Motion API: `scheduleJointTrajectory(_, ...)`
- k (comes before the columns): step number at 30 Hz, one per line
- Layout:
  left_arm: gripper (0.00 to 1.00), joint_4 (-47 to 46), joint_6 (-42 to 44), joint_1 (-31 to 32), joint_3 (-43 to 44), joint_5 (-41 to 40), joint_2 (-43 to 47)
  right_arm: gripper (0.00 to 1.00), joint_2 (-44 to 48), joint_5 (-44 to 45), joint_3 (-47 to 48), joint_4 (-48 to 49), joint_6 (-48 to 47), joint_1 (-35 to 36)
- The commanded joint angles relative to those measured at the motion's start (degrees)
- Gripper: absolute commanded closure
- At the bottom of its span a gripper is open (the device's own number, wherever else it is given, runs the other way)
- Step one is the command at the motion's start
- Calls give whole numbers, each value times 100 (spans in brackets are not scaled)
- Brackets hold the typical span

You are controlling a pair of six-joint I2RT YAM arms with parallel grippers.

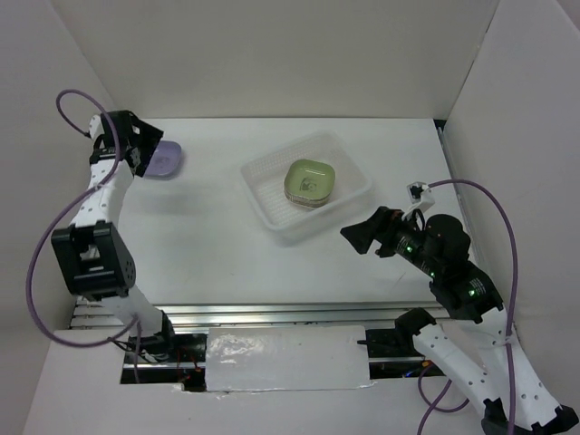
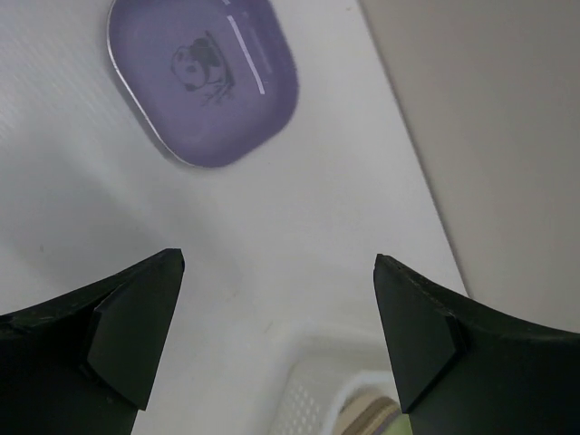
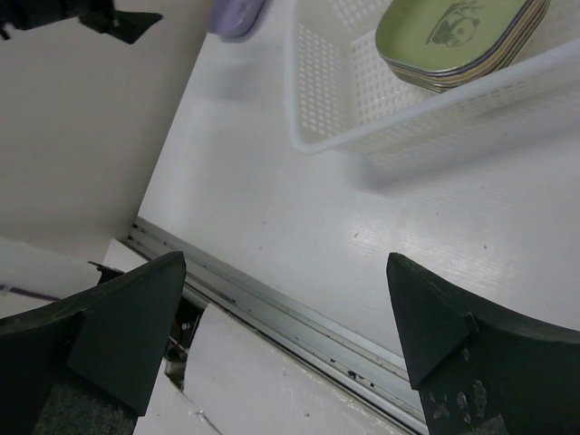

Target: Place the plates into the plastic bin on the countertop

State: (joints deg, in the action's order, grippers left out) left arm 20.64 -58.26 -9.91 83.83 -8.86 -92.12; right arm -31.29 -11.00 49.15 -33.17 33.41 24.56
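Purple plate (image 2: pixel 204 77), seemingly beyond left claw (image 2: pixel 279 265)

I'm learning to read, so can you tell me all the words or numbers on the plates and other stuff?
There are no words or numbers that can be read anywhere.
purple plate: only a small panda-like drawing and no letters. The pale streak beside it is too blurred to tell.
green plate, on top of the stack in the plastic bin: only a panda-like drawing.
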Motion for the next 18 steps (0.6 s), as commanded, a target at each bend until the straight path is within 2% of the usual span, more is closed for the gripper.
scheduleJointTrajectory(1, 1, -657, -387, -318, 247, 701, -675, 0, -149, -349, -54, 504, -45, -12)
scheduleJointTrajectory(3, 1, -764, -484, -484, 413, 676, -1088, 0, -211, -376, -54, 504, -97, -3)
scheduleJointTrajectory(8, 1, -141, -581, -731, 1203, 272, -2158, 0, -334, -359, -124, 487, -203, 5)
scheduleJointTrajectory(13, 5, -192, -511, -793, 1855, 631, -3478, 0, -396, -358, -221, 566, -247, -12)
scheduleJointTrajectory(15, 6, 123, -502, -758, 2338, 623, -3830, 0, -387, -280, -230, 548, -238, -3)
scheduleJointTrajectory(18, 9, 440, -581, -609, 2568, 439, -4200, 0, -325, -209, -265, 575, -221, -3)
